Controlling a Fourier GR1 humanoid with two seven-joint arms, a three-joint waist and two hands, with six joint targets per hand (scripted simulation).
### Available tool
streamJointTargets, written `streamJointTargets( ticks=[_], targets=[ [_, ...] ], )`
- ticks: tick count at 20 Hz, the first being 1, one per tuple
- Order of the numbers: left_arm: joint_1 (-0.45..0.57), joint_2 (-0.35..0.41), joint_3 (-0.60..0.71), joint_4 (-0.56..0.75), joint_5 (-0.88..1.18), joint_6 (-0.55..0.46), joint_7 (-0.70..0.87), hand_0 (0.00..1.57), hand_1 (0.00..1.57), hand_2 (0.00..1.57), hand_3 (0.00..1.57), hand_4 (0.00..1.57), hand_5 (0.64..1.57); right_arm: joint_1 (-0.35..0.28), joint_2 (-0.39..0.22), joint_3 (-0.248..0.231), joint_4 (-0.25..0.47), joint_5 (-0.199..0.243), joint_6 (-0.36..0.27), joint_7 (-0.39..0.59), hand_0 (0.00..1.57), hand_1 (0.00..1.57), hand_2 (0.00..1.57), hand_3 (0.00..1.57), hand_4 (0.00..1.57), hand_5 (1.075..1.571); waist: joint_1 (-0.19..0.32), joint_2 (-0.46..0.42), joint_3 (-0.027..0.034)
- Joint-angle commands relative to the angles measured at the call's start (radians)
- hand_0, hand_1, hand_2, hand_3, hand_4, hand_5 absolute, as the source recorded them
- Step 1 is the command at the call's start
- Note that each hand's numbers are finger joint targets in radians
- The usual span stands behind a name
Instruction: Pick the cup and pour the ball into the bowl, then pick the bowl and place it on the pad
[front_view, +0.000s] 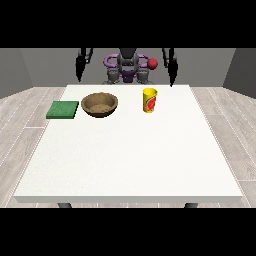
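One green pad (63, 110), one brown bowl (100, 105) and one yellow cup (150, 100) are sitting on the white bench (130, 160), in a row along its far half.

The hand at the view's left (79, 69) is hanging beyond the bench's far left corner, well apart from everything on the bench. Whether its fingers are spread or pressed together cannot be told; it is holding nothing.

The pad is lying flat near the bench's left edge. It is square, thin, with a matte green surface.

The bowl is standing just beside the pad on its right, apart from it. It is round and shallow, wood-like brown, with a thick rim and a speckled lighter inside. Nothing is showing inside it.

The cup is standing upright to the right of the bowl, with a clear gap between them. It is a tapered cylinder, smooth yellow with a red mark on its side, and its mouth is facing up. What is lying inside cannot be seen from here.

The hand at the view's right (172, 70) is hanging beyond the bench's far edge, behind and to the right of the cup, touching nothing. The state of its fingers cannot be told.
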Motion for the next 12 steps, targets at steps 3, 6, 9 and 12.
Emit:
streamJointTargets(
  ticks=[3,6,9,12],
  targets=[
    [-0.009,0.021,0.007,-0.081,0.010,-0.001,0.055,0.00,0.00,0.00,0.00,0.66,1.566,-0.011,-0.039,-0.010,-0.079,-0.002,0.010,0.056,0.00,0.00,0.00,0.00,0.87,1.533,0.006,-0.202,0.0287],
    [-0.022,0.032,0.014,-0.117,0.016,0.002,0.094,0.00,0.00,0.00,0.00,0.66,1.566,-0.019,-0.051,-0.013,-0.107,-0.012,0.017,0.099,0.00,0.00,0.00,0.00,0.87,1.533,0.011,-0.282,0.0368],
    [0.040,-0.092,-0.080,-0.192,0.123,0.118,0.279,0.00,0.00,0.00,0.00,0.64,1.563,0.059,0.033,-0.002,-0.193,-0.141,0.014,0.313,0.00,0.00,0.00,0.00,0.86,1.534,-0.044,-0.445,0.0425],
    [0.030,-0.094,-0.123,-0.296,0.078,0.178,0.394,0.00,0.00,0.00,0.00,0.64,1.564,0.020,0.003,-0.020,-0.290,-0.143,-0.033,0.483,0.00,0.00,0.00,0.00,0.86,1.532,-0.015,-0.447,0.0428]
  ],
)
